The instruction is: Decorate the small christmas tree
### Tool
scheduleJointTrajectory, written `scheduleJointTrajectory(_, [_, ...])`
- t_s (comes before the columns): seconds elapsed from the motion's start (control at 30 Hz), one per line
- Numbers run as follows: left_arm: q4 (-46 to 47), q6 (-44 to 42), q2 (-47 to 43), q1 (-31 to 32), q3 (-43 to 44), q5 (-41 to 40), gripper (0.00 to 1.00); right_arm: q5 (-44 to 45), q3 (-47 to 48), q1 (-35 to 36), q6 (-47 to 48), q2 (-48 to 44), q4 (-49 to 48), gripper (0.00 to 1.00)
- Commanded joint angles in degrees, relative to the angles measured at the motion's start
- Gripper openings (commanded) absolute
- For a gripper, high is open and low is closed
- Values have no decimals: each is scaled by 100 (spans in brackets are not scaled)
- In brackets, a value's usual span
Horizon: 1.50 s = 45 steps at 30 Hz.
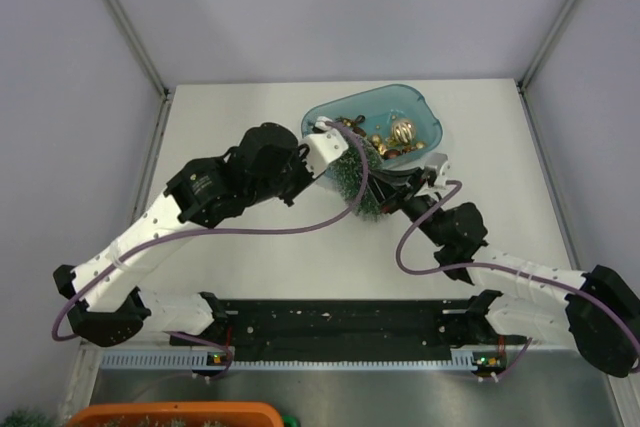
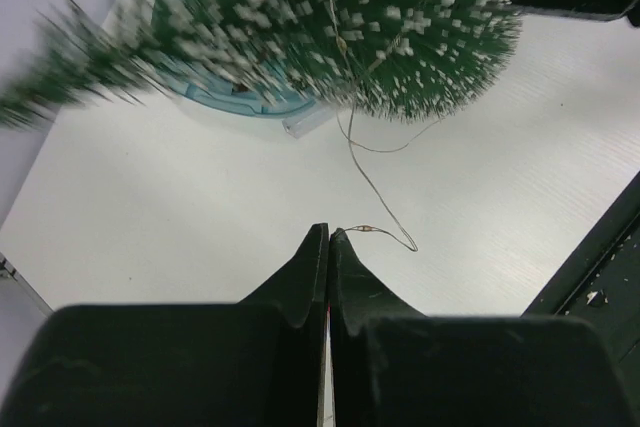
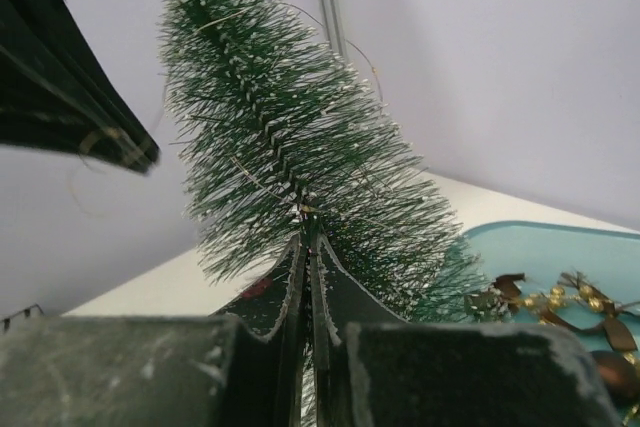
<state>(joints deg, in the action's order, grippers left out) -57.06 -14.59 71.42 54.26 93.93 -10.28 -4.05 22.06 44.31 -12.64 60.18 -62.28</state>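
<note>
The small christmas tree point(image 1: 358, 175) point(image 2: 380, 17) point(image 3: 280, 137), dark green with frosted tips, is tilted above the table beside the blue tray. My right gripper point(image 1: 387, 197) point(image 3: 310, 235) is shut on its trunk among the lower bristles. A thin wire point(image 2: 372, 182) point(image 3: 245, 175) is wound round the tree and hangs down from it. My left gripper point(image 1: 340, 142) point(image 2: 329, 230) is shut on the loose end of that wire, just left of the tree. One of its dark fingers point(image 3: 70, 97) shows in the right wrist view.
A translucent blue oval tray point(image 1: 425, 107) point(image 2: 240, 102) point(image 3: 540, 247) behind the tree holds gold and brown ornaments point(image 1: 400, 132) point(image 3: 560, 302). An orange bin point(image 1: 180, 414) lies below the near table edge. Metal frame posts stand at the back corners.
</note>
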Motion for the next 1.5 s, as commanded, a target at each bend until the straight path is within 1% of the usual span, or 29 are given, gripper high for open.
scheduleJointTrajectory(0.0, [669,342,-84,-38,-392,-359,0,-236,44,-81,-545,20,-1216,0])
scheduleJointTrajectory(0.13, [1116,378,-84,-47,-630,-930,0,-473,9,-204,-862,186,-1374,0])
scheduleJointTrajectory(0.33, [1820,264,-163,-152,-841,-1476,6,-825,-228,-379,-1248,388,-1918,0])
scheduleJointTrajectory(0.43, [1813,456,-198,-249,-981,-1573,8,-965,-360,-511,-1477,433,-2252,0])
scheduleJointTrajectory(0.53, [1760,650,-295,-354,-1280,-1547,12,-1167,-422,-590,-1644,503,-2472,0])
scheduleJointTrajectory(0.57, [1742,676,-330,-398,-1359,-1460,17,-1237,-431,-608,-1688,529,-2517,0])
scheduleJointTrajectory(0.6, [1724,720,-356,-442,-1438,-1389,29,-1282,-440,-626,-1732,573,-2578,0])
scheduleJointTrajectory(0.67, [1733,852,-427,-495,-1631,-1450,45,-1343,-501,-652,-1803,643,-2719,0])
scheduleJointTrajectory(0.8, [1777,1054,-524,-811,-1826,-1275,45,-1545,-528,-661,-1899,714,-2868,0])
scheduleJointTrajectory(0.83, [1777,1168,-515,-968,-1800,-1213,47,-1589,-519,-661,-1943,732,-2921,0])
scheduleJointTrajectory(0.87, [1742,1352,-506,-1144,-1738,-1187,56,-1642,-528,-652,-1952,740,-2939,0])
scheduleJointTrajectory(0.93, [1646,1441,-454,-1478,-1537,-959,61,-1712,-502,-670,-1979,758,-2930,0])
scheduleJointTrajectory(0.97, [1584,1615,-445,-1584,-1431,-871,65,-1730,-493,-670,-1979,758,-2921,0])
scheduleJointTrajectory(1.0, [1540,1608,-471,-1690,-1378,-800,69,-1739,-501,-678,-1987,775,-2921,0])
scheduleJointTrajectory(1.03, [1522,1600,-514,-1734,-1369,-730,70,-1765,-493,-696,-1996,767,-2930,0])
scheduleJointTrajectory(1.07, [1513,1600,-602,-1769,-1386,-703,75,-1792,-484,-696,-2014,776,-2921,0])
scheduleJointTrajectory(1.1, [1531,1600,-698,-1778,-1421,-747,90,-1844,-458,-705,-2014,784,-2930,0])
scheduleJointTrajectory(1.13, [1548,1617,-821,-1787,-1474,-782,99,-1932,-423,-705,-2031,793,-2921,0])
scheduleJointTrajectory(1.27, [1602,1573,-1314,-1866,-1650,-782,99,-2117,-317,-722,-2075,802,-2860,0])
scheduleJointTrajectory(1.47, [1408,1521,-1824,-2103,-1334,-765,99,-2126,-246,-714,-1988,679,-2518,0])
